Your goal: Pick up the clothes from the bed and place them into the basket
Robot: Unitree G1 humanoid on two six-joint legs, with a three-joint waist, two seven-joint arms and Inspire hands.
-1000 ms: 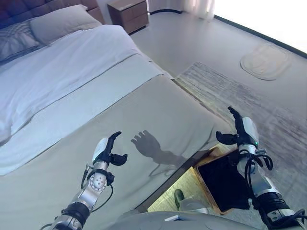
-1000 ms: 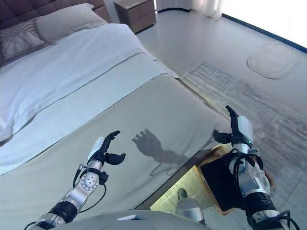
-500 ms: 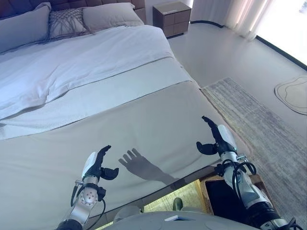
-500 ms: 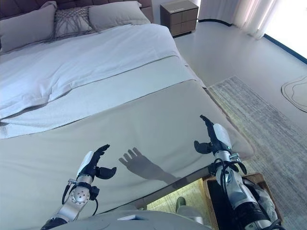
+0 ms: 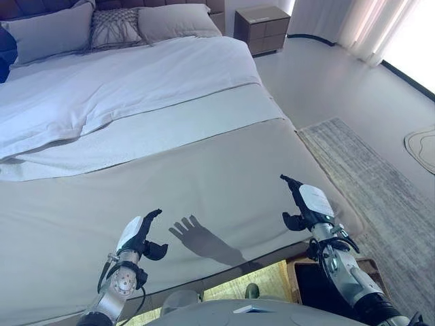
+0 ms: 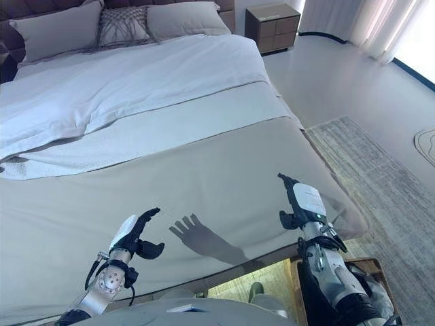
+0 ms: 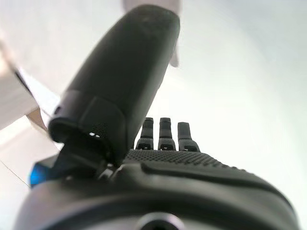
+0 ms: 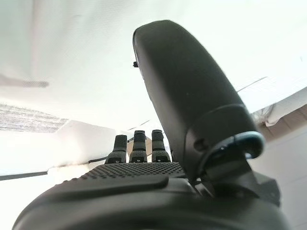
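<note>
The bed (image 5: 204,170) has a grey-beige cover at its foot and a white duvet (image 5: 122,88) further up. No loose clothes are plain on it; a dark blue thing (image 5: 4,47) shows at the far left edge by the pillows. My left hand (image 5: 136,234) is open and empty, raised over the near edge of the cover; it also shows in the left wrist view (image 7: 182,167). My right hand (image 5: 309,202) is open and empty over the bed's near right corner, and shows in the right wrist view (image 8: 134,172). The basket (image 6: 361,261) stands on the floor below my right arm, with pale cloth (image 6: 376,291) inside.
Pillows (image 5: 115,27) lie at the head of the bed. A wooden nightstand (image 5: 262,27) stands at the far right of it. A grey rug (image 5: 380,176) covers the floor right of the bed. Curtains (image 5: 353,20) hang at the far right.
The whole picture has swung left from the floor and basket toward the bed, so the camera has moved. Both hands stay raised, open and empty.
</note>
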